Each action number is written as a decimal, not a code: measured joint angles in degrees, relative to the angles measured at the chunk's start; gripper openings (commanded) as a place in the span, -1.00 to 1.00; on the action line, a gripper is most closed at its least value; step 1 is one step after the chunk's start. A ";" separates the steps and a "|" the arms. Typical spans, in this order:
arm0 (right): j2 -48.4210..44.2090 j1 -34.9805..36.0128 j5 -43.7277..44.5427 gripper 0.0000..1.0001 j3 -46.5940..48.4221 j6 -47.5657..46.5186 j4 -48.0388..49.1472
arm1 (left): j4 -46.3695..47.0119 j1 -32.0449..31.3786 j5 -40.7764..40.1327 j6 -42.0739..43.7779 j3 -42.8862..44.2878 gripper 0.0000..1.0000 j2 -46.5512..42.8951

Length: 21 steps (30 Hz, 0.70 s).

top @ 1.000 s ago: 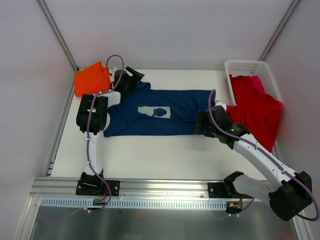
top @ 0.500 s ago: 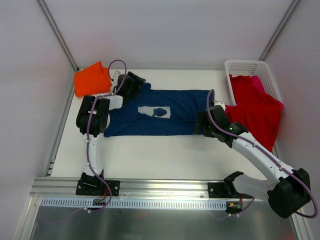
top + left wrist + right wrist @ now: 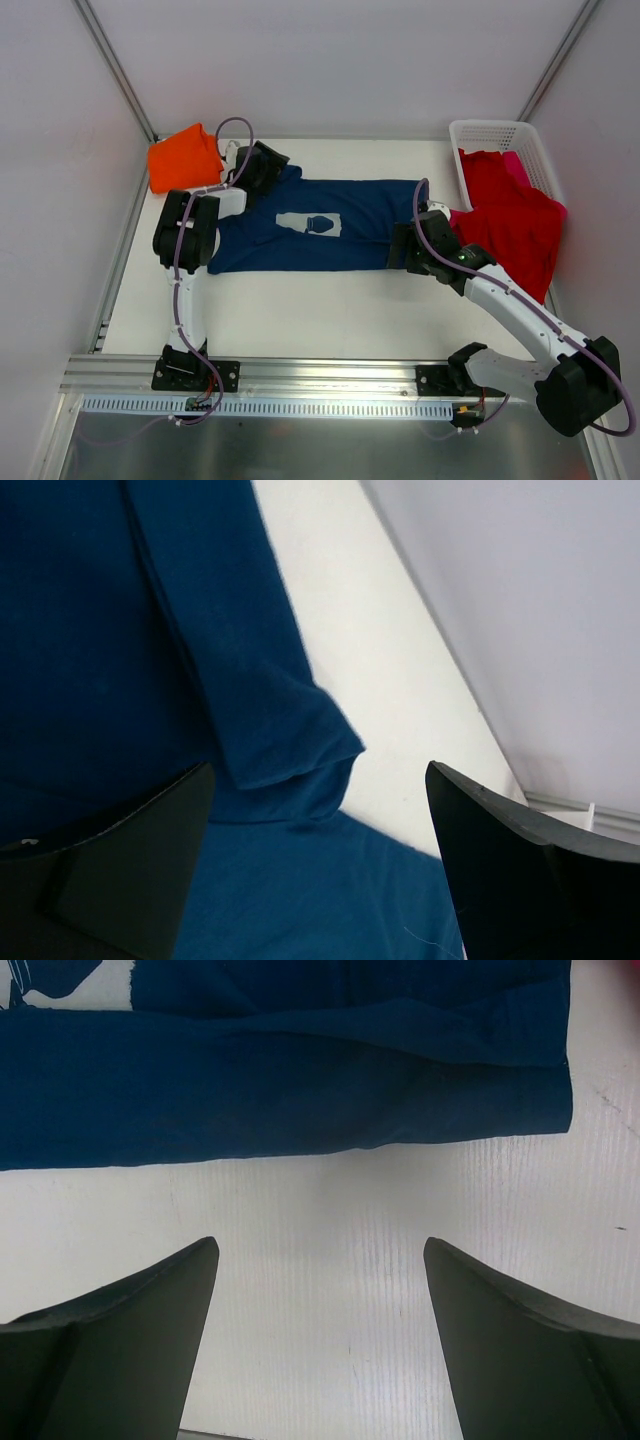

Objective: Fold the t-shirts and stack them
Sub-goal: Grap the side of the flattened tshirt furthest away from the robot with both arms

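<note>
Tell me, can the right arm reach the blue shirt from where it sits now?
Probably yes. The right gripper is open, just short of the near edge of the navy shirt, with only bare table between them. Nothing blocks it; the red shirt lies off to its side.

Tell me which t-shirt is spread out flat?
The navy blue t-shirt with the pale chest print. The orange t-shirt is folded in the far left corner, and the red t-shirt hangs over the white basket.

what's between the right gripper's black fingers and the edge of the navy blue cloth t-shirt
Only bare white tabletop: the right wrist view shows a clear strip between the open right gripper and the navy blue t-shirt.
</note>
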 measured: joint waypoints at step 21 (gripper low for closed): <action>3.28 -1.31 -0.52 0.76 0.00 -0.74 0.52 | -0.20 0.00 -2.12 0.37 3.21 0.73 3.13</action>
